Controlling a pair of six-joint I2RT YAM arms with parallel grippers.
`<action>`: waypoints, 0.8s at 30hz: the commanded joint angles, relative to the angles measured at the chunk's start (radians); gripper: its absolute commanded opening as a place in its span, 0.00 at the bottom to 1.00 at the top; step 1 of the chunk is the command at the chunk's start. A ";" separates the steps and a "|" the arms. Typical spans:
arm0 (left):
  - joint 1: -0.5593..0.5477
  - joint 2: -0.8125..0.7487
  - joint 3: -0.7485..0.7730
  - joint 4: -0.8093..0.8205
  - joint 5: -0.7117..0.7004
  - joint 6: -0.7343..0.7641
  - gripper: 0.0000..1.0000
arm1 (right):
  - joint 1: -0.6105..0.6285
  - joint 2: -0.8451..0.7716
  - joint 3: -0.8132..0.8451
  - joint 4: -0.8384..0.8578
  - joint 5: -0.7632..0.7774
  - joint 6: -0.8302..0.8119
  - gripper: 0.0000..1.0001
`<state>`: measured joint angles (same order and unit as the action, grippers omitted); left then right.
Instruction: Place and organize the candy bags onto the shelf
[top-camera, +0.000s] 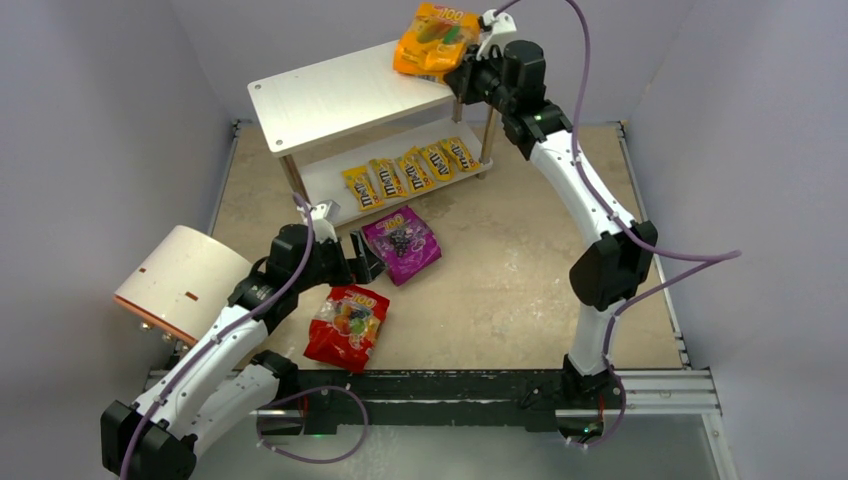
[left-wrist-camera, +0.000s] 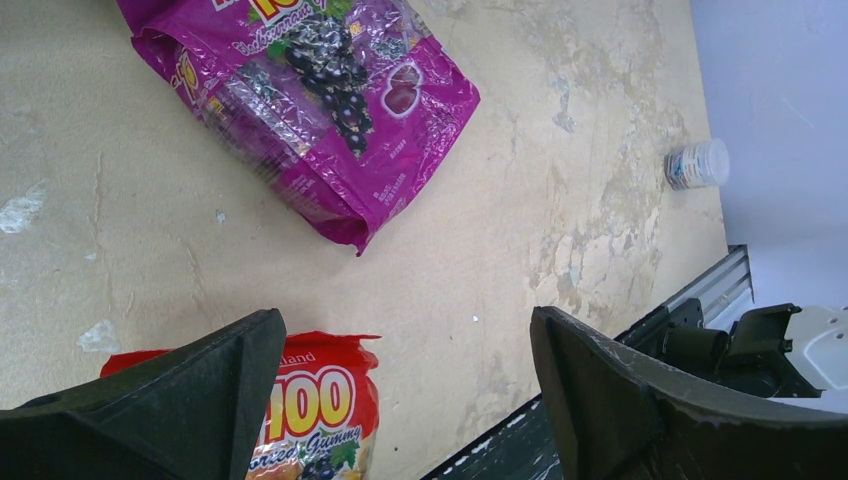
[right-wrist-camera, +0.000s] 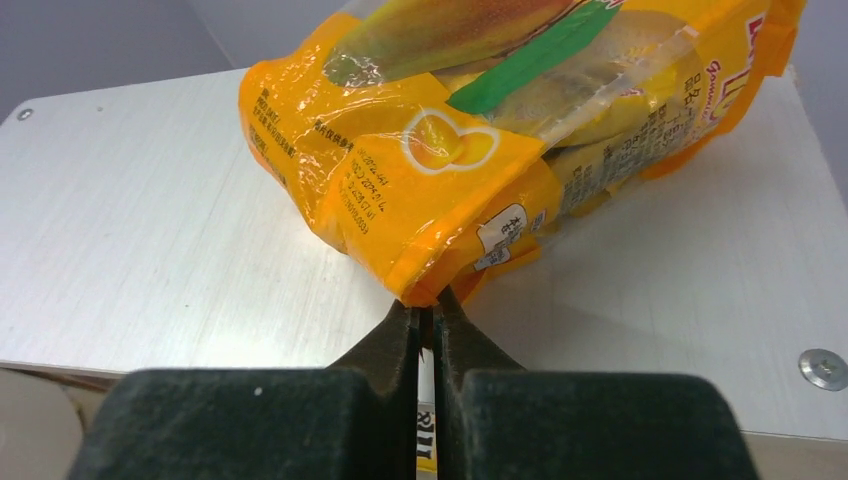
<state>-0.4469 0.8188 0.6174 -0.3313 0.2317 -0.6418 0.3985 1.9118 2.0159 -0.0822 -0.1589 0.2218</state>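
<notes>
Right jaws are clamped shut on the bottom seam of the orange bag, which rests at the right end of the shelf's top board. Pulling back while clamped could drag it off. Left jaws gape empty above the surface.

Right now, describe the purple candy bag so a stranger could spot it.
Find the white two-tier shelf at the far side. On the tabletop in front of it lies the purple bag. It shows a big bunch of dark grapes; the red bag lies farther from the shelf, the orange bag on the top board.
</notes>
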 joint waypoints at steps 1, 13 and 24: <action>0.004 0.002 0.009 0.018 -0.001 0.019 0.98 | 0.005 -0.062 -0.021 0.004 -0.133 -0.026 0.00; 0.004 0.020 0.017 0.029 0.008 0.022 0.98 | -0.011 -0.184 -0.086 -0.186 -0.433 -0.355 0.00; 0.004 0.012 0.015 0.032 0.014 0.025 0.98 | -0.138 -0.193 -0.112 -0.192 -0.164 -0.372 0.09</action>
<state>-0.4469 0.8421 0.6174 -0.3305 0.2321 -0.6415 0.2951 1.7298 1.9091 -0.2893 -0.4892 -0.1230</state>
